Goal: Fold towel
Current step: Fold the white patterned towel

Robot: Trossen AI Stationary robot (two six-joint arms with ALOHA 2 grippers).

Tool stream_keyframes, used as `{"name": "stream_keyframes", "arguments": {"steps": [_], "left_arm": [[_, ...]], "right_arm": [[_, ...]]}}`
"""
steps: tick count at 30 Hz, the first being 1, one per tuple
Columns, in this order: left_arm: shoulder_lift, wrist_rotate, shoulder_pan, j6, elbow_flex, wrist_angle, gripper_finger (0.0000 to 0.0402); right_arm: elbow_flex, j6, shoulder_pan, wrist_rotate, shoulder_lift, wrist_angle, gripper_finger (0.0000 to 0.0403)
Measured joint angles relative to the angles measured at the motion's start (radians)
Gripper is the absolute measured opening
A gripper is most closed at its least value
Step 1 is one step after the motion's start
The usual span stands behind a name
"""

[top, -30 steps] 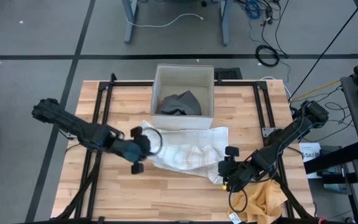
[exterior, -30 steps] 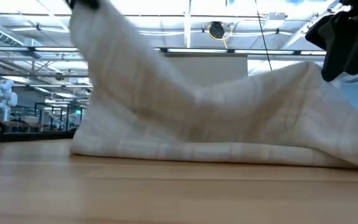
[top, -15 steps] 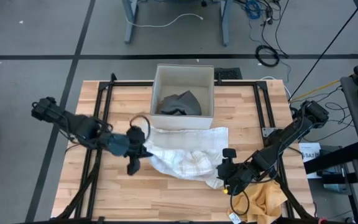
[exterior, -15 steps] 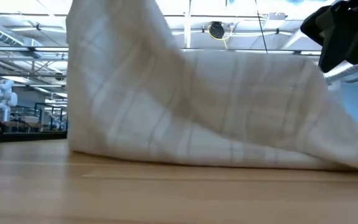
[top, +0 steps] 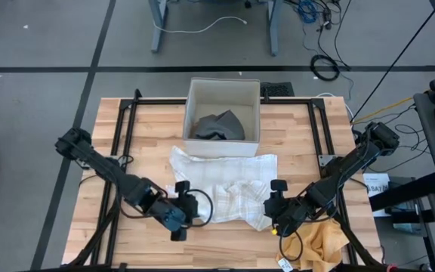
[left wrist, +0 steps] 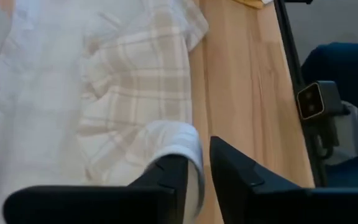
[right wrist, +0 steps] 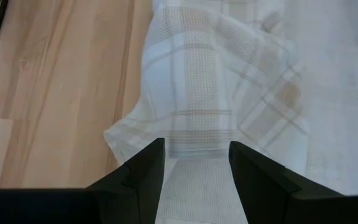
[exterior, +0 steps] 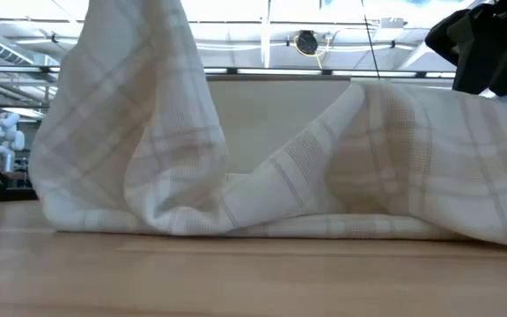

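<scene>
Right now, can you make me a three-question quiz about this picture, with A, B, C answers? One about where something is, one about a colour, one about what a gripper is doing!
1. Where is the white box?
A. at the table's far edge, behind the towel
B. under the table
C. on the yellow cloth

2. What colour is the crumpled cloth near the right arm?
A. blue
B. yellow
C. green

3. What is the right gripper doing?
A. holding a cup
B. resting far from the towel
C. hovering part open above the towel

Answers:
1 A, the high view shows it beyond the towel.
2 B, it lies yellow at the near edge.
3 C, the right wrist view shows checked cloth below its open fingers.
</scene>
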Motion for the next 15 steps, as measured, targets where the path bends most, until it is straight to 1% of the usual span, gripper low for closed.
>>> {"name": "stream_keyframes", "arguments": {"steps": [2,5,7,9,15], "left_arm": [[-0.002,-0.026,-0.005,0.010,0.000,0.003,0.0085],[-0.008,-0.094,-0.016,0.034,0.000,0.009,0.0100],[-0.010,-0.095,-0.018,0.056,0.000,0.007,0.0108],[-0.009,-0.064,-0.014,0.071,0.000,-0.018,0.0113],[-0.001,-0.062,0.026,0.097,0.000,-0.035,0.0114]], "right_arm": [[0.000,0.000,0.000,0.000,0.000,0.001,0.0169],[0.000,-0.004,0.000,0.000,0.000,0.004,0.0169],[0.000,-0.032,0.000,0.000,0.000,0.037,0.0169],[0.000,-0.094,-0.002,0.009,0.000,0.119,0.0169],[0.000,-0.316,-0.026,0.119,0.004,0.422,0.0169]]}}
